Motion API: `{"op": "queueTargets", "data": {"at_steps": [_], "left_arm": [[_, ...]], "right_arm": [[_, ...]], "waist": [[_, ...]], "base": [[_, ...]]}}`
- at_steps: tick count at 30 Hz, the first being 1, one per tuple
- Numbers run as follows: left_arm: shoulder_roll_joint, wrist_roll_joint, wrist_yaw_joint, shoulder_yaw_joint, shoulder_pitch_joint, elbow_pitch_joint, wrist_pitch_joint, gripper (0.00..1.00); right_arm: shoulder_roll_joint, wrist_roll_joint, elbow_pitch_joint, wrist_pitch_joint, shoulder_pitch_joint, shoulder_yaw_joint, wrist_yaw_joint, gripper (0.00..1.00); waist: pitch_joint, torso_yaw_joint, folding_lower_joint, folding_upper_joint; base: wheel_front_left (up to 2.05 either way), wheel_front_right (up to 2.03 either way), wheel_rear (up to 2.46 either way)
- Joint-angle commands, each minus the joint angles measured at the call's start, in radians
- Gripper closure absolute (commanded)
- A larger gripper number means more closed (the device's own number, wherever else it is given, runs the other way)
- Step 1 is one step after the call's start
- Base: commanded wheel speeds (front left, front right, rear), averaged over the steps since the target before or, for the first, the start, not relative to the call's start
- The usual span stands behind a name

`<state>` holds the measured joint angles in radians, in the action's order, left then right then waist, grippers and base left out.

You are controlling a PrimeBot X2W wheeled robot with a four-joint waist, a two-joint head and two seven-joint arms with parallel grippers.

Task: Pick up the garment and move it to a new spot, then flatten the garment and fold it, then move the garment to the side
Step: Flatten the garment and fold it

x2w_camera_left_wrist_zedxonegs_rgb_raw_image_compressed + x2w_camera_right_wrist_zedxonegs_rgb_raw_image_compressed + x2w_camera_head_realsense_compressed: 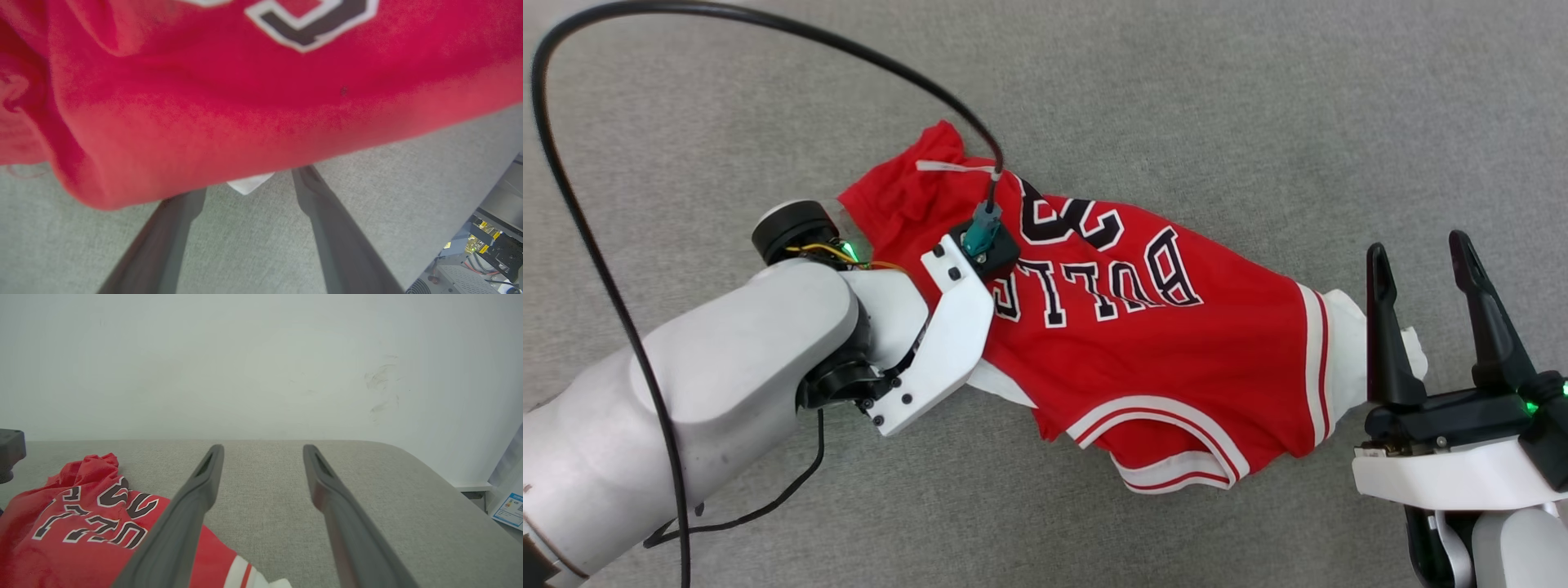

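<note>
I'm seeing the garment lying crumpled, lettering up, on the grey padded surface, between the two arms. The left gripper is hanging over its left end, released, fingers spread, tips hidden by the red cloth, clamping nothing. The right gripper is sitting just beside the white sleeve, fingers apart and empty.

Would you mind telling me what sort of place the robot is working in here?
Probably an indoor robot lab or test room. A red jersey lies on a grey fabric-covered platform set against a plain white wall, and wired electronics sit just beyond the platform's edge.
</note>
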<state>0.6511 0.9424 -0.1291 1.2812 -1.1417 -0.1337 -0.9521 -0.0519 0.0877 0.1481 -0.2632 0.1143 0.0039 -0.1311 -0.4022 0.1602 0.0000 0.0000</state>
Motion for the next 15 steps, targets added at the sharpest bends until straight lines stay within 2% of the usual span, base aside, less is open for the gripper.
{"op": "queueTargets", "data": {"at_steps": [1, 5, 6, 7, 8, 12, 15], "left_arm": [[0.004, -0.016, 0.0, 0.001, 0.024, -0.009, -0.015, 0.0], [0.014, -0.045, 0.002, 0.008, 0.059, -0.009, -0.051, 0.0], [0.017, -0.052, 0.002, 0.01, 0.074, 0.0, -0.072, 0.03], [0.022, -0.059, 0.002, 0.015, 0.083, 0.007, -0.085, 0.78], [0.028, -0.063, 0.002, 0.016, 0.089, 0.013, -0.092, 1.0], [0.027, -0.048, 0.001, 0.013, 0.075, 0.024, -0.036, 1.0], [0.023, -0.026, 0.001, 0.004, 0.038, 0.035, 0.047, 1.0]], "right_arm": [[0.003, 0.007, 0.004, -0.002, 0.013, -0.001, 0.001, 0.0], [0.003, 0.012, 0.004, -0.002, 0.021, 0.002, 0.001, 0.0], [0.003, 0.013, 0.004, -0.002, 0.022, 0.002, 0.001, 0.0], [0.003, 0.014, 0.004, -0.002, 0.022, 0.002, 0.001, 0.0], [0.003, 0.014, 0.003, -0.002, 0.023, 0.0, 0.001, 0.0], [0.003, 0.011, -0.004, -0.002, 0.025, -0.008, 0.001, 0.0], [0.003, 0.005, -0.006, -0.002, 0.015, -0.018, 0.001, 0.0]], "waist": [[-0.021, 0.015, 0.0, 0.0], [-0.035, 0.022, 0.0, 0.0], [-0.038, 0.023, 0.0, 0.0], [-0.04, 0.023, 0.0, 0.0], [-0.041, 0.023, 0.0, 0.0], [-0.028, 0.006, 0.0, 0.0], [0.002, -0.017, 0.0, 0.0]], "base": [[0.0, 0.0, 0.0], [0.0, 0.0, 0.0], [0.0, 0.0, 0.0], [0.0, 0.0, 0.0], [0.0, 0.0, 0.0], [0.0, 0.0, 0.0], [0.0, 0.0, 0.0]]}}
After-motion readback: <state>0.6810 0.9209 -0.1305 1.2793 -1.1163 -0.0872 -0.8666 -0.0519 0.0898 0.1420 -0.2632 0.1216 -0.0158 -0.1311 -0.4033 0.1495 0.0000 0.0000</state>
